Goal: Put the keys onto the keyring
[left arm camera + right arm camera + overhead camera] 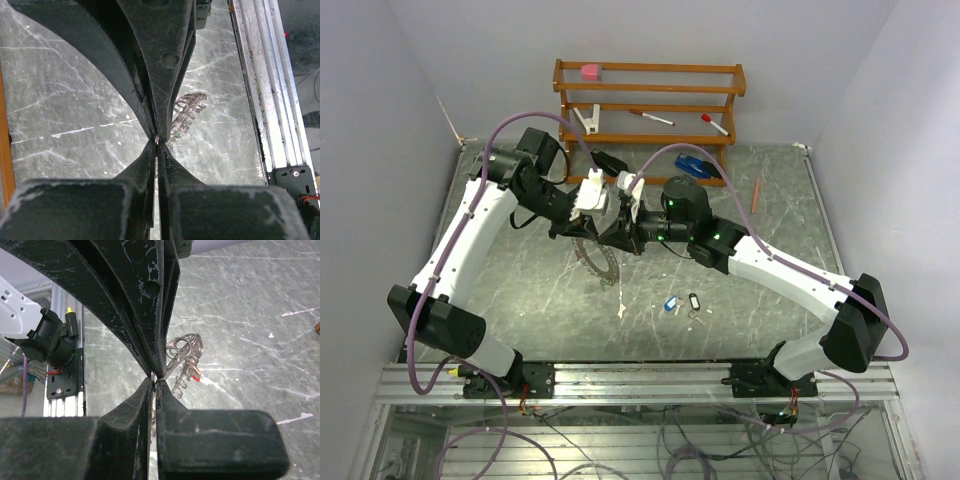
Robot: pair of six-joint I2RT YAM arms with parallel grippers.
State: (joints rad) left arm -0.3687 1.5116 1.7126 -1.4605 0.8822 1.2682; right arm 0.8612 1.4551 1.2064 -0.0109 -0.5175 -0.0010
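Left claw point(157, 142): pinched tight on the keyring point(590, 264) rim.
Right claw point(155, 377): clamped on the same ring, just beside the left.
Keys point(670, 303): two loose on open desk point(520, 290), near the front edge.

Left gripper point(585, 226) and right gripper point(620, 232) together at the keyring point(592, 262), keys point(681, 302) well apart

A robotics lab test cell — plain pale walls point(380, 90) box in a marble-patterned worktop point(520, 290). At 6 o'clock two arm bases point(495, 380) are bolted to an aluminium rail point(640, 378) over loose cables point(672, 438); at 12 o'clock stands a wooden rack point(650, 68).
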